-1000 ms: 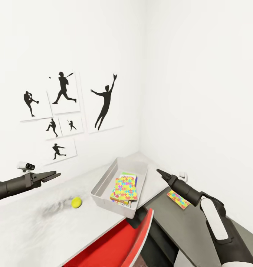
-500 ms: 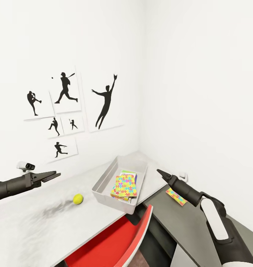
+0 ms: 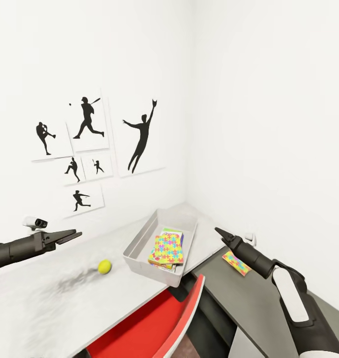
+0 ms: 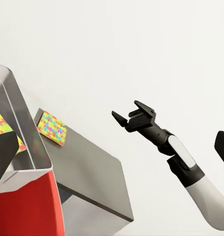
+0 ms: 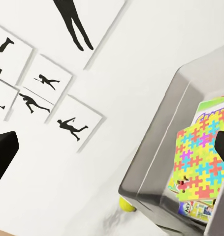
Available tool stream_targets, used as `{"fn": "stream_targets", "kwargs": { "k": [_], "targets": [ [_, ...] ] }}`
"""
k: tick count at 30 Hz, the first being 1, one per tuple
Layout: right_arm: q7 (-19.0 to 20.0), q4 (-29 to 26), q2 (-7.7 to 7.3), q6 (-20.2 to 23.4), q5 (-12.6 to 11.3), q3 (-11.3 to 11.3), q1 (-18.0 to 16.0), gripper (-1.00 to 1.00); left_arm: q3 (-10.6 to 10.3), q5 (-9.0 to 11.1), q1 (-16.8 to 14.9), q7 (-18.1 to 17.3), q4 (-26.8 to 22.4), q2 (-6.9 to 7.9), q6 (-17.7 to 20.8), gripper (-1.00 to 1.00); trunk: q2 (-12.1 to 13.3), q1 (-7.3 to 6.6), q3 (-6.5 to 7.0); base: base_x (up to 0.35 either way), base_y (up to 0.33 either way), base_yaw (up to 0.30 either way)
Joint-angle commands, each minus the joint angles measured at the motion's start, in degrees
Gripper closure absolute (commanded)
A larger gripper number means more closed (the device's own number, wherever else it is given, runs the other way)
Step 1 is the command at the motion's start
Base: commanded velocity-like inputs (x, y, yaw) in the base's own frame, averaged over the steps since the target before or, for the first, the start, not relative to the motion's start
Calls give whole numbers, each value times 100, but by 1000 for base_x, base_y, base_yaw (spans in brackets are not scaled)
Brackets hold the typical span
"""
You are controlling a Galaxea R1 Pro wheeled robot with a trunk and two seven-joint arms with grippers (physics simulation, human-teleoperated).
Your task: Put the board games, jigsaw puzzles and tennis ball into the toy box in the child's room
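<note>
the left gripper (image 3: 72, 233) is held out over the light-grey top of the table (image 3: 50, 303), its fingers spread wide apart and nothing gripped between them. the tennis ball (image 3: 104, 267) is seen on the tabletop just past and below this gripper's tips, toward the toy box (image 3: 139, 246), near the box's side but apart from it. the toy box is found further on beyond the ball, at the inner corner of the table; inside it a jigsaw puzzle (image 3: 167, 248) is laid on top of a stack of board games (image 3: 172, 233), whose printed edges are shown under it. the right gripper (image 3: 220, 232) is raised above the dark-grey wing of the table, just beside the far end of the toy box; in the left wrist view its fingers (image 4: 120, 118) are seen spread apart with nothing held. the second jigsaw puzzle (image 3: 236, 263) is laid flat on the dark wing, below this gripper and slightly behind its tips, partly covered by the arm in the head view. in the right wrist view the toy box (image 5: 156, 142) with its puzzle (image 5: 200, 162) is seen ahead of the fingers, and the ball (image 5: 124, 205) is glimpsed at the box's lower corner. black baseball-player prints (image 3: 87, 149) are hung on the wall beyond the left gripper, and a red chair (image 3: 154, 323) is pushed in under the table edge between the two arms.
</note>
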Motion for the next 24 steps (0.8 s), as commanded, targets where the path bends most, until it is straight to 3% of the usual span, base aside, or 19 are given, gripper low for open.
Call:
{"fn": "stream_targets", "kwargs": {
  "k": [1,9,20,24],
  "targets": [
    [6,7,3,37,-17,-10,-3,-100,-3,-6,-1,-25,1,1,61,-100,-5,2,-2,-108,0,-93],
    [-18,17,6,29,-14,-50,-3,-100,-5,-6,-3,-25,-2,6,61,-100,-5,2,15,-132,0,-177],
    [-4,175,6,21,-22,-194,-3,-100,1,-6,-1,-25,2,9,61,-100,-5,2,18,-7,0,-19],
    [-4,214,6,18,-20,-196,-3,-100,14,-6,-1,-25,1,9,61,-100,-5,2,18,0,0,-171]
  ]
}}
